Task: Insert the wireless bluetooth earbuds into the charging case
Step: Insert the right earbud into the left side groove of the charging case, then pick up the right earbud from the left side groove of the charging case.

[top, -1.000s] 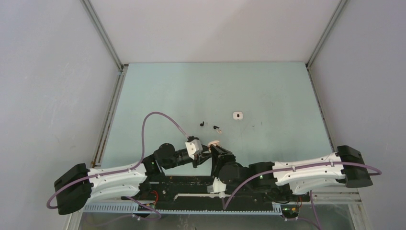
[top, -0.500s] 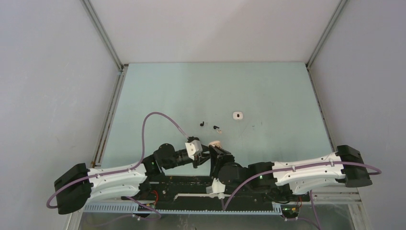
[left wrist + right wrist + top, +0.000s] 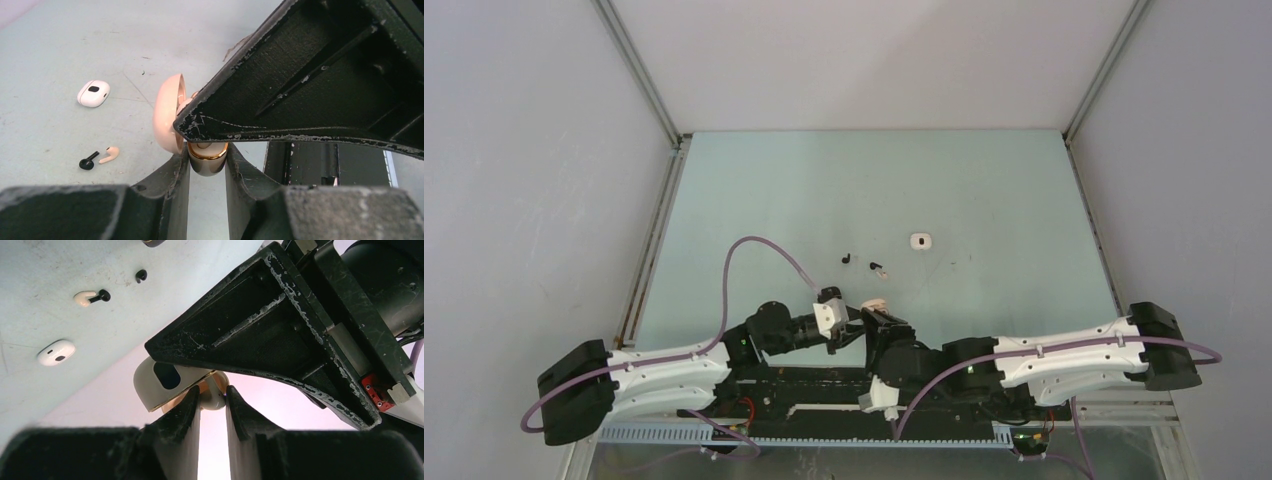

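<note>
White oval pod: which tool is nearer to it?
Right tool, marginally. It meets the left tool at the open beige case, short of the white oval pod and to its left; the left sits farther left.

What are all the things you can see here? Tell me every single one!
charging case: one, pinkish beige, lid open, held up by the left fingers.
small beige piece: one, pinched by the right fingers at that case; maybe an earbud.
white case: one, white, on the table farther out.
black earbuds: two, black, on the table, one beside the beige earbud.
beige earbud: one, beige, on the table.
table: one, pale green.
left arm, right arm: two, black and white, near edge.
</note>
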